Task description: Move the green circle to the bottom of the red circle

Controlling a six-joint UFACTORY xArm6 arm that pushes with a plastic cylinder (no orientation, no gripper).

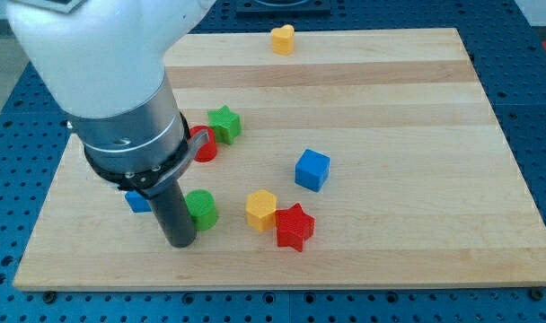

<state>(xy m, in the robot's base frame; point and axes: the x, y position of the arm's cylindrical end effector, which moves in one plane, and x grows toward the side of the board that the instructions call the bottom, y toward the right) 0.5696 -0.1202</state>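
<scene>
The green circle (202,208) lies on the wooden board (390,179) at the lower left. The red circle (204,144) lies above it, partly hidden by the arm. My tip (180,240) rests on the board just left of the green circle, touching or almost touching its left side. The rod and the arm's grey and white body hide the board's upper left.
A green star (224,123) sits right of the red circle. A blue block (136,200) peeks out left of the rod. A yellow hexagon (261,209) and red star (294,226) lie right of the green circle. A blue cube (312,170) is mid-board. A yellow heart (283,39) is at the top edge.
</scene>
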